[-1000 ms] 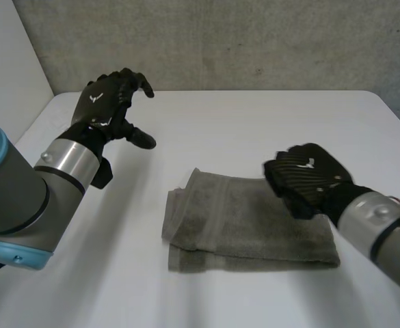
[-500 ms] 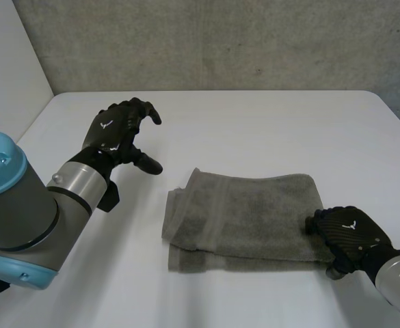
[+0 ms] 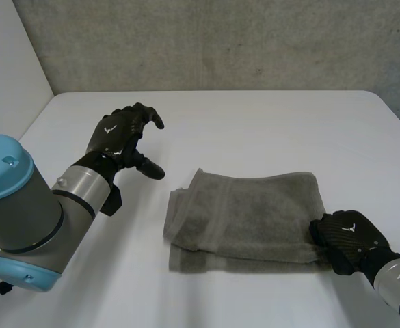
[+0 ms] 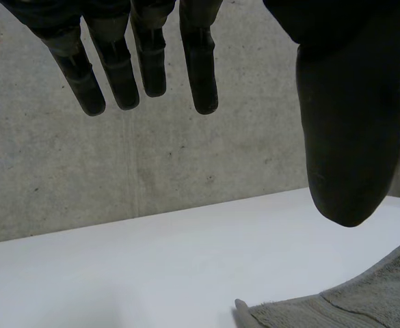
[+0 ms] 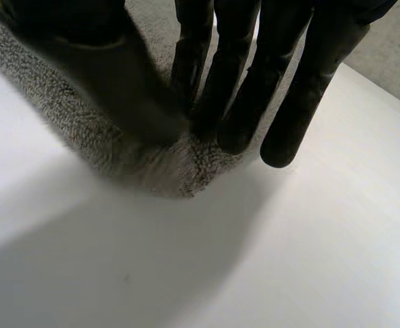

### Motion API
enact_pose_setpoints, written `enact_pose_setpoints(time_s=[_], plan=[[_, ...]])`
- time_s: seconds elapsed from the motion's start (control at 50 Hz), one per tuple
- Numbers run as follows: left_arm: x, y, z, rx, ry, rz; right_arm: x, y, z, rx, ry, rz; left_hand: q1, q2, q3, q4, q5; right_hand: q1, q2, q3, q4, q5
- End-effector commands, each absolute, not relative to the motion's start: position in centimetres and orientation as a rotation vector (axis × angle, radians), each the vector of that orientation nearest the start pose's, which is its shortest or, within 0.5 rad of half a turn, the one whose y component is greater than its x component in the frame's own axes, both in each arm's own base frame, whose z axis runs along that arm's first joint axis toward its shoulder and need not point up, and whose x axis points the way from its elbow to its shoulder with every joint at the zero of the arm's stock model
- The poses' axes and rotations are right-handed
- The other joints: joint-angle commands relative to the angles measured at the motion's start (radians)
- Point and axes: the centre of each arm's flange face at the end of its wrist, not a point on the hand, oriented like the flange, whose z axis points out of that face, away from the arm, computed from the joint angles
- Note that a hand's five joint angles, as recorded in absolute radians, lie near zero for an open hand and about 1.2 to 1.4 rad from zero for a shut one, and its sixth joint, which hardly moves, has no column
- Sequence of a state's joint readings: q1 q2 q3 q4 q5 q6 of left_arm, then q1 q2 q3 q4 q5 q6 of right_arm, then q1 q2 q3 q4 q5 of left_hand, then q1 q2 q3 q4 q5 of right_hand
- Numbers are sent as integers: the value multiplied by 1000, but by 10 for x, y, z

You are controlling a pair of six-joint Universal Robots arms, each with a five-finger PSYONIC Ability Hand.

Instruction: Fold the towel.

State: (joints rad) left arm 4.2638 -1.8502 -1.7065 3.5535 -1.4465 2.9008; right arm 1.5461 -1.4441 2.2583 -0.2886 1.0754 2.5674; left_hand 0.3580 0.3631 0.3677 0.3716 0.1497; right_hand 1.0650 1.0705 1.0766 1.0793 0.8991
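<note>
White bench (image 3: 254, 123), grey concrete wall (image 3: 220, 41) behind. One grey-green terry towel (image 3: 247, 215), doubled over with layered edges showing, lies flat right of centre. Two hands: right hand (image 3: 347, 239) fingers and thumb pinch its near right corner; left hand (image 3: 121, 133) hovers left of it, fingers loose, holding nothing.

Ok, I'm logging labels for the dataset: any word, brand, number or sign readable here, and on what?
None reads as words or numbers.
A small white emblem on the back of the left hand, no letters.
The same emblem on the right hand.
The towel is plain grey.
</note>
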Motion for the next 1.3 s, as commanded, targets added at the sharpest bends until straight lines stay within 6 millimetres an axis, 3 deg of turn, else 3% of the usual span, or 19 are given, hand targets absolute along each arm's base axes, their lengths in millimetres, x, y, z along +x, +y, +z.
enact_pose_setpoints(time_s=[0.02,0.28,0.42,0.46,0.62,0.66,0.72,0.8,0.82,0.86,0.88,0.92,0.98,1.1,1.12,1.14,1.18,1.28,1.3], plan=[[-282,-256,214,-314,-1874,1737,170,-208,123,-1040,2351,-1586,-54,-59,-63,-67,-20,-337,-343,-349,-351,-346],[-282,-256,213,-314,-1876,1736,171,-206,123,-1033,2344,-1580,-56,-61,-66,-70,-23,-246,-252,-258,-260,-255],[-282,-256,210,-315,-1886,1728,169,-211,124,-1025,2347,-1606,-59,-64,-69,-73,-26,330,324,318,316,321],[-282,-256,210,-315,-1886,1728,168,-214,125,-1020,2352,-1614,-59,-64,-69,-73,-26,331,326,320,317,323],[-283,-260,225,-305,-1841,1757,167,-230,161,-1048,2314,-1737,-80,-85,-90,-94,-46,331,326,320,317,323],[-284,-262,231,-300,-1822,1771,192,-218,182,-1131,2238,-1641,-80,-85,-90,-94,-46,331,326,320,317,323],[-285,-263,246,-294,-1774,1807,211,-204,192,-1206,2170,-1580,-80,-85,-90,-94,-46,331,326,320,317,323],[-281,-263,275,-242,-1686,1867,270,-172,225,-1356,1970,-1597,-80,-85,-90,-94,-46,331,326,320,317,323],[-279,-263,284,-198,-1657,1877,271,-172,225,-1356,1969,-1597,-80,-85,-90,-94,-46,331,326,320,317,323],[-275,-264,294,-149,-1626,1887,312,-142,235,-1438,1860,-1628,-80,-85,-90,-94,-46,331,326,320,317,323],[-275,-264,294,-149,-1625,1887,312,-142,235,-1438,1860,-1628,-80,-85,-90,-94,-46,331,326,320,317,323],[-270,-262,307,-64,-1577,1878,340,-119,234,-1494,1791,-1626,-80,-85,-90,-94,-46,331,326,320,317,323],[-269,-260,308,-32,-1568,1858,351,-113,228,-1519,1773,-1604,-80,-85,-90,-94,-46,331,326,320,317,323],[-269,-261,302,-30,-1587,1846,377,-98,182,-1615,1773,-1460,-80,-85,-90,-94,-46,331,326,320,317,323],[-270,-262,300,-32,-1596,1842,380,-99,174,-1613,1790,-1446,-80,-85,-90,-94,-46,21,16,10,7,13],[-270,-262,300,-32,-1596,1842,380,-99,174,-1613,1790,-1446,-80,-85,-90,-94,-46,18,13,7,4,10],[-271,-263,296,-33,-1608,1835,381,-104,169,-1558,1838,-1455,-80,-85,-90,-94,-46,-669,-674,-680,-683,-677],[-273,-267,285,-36,-1643,1813,378,-106,177,-1487,1867,-1483,-80,-85,-90,-94,-46,-860,-865,-871,-874,-868],[-274,-268,283,-42,-1649,1808,375,-108,189,-1429,1865,-1507,-80,-85,-90,-94,-46,-890,-896,-902,-905,-899]])
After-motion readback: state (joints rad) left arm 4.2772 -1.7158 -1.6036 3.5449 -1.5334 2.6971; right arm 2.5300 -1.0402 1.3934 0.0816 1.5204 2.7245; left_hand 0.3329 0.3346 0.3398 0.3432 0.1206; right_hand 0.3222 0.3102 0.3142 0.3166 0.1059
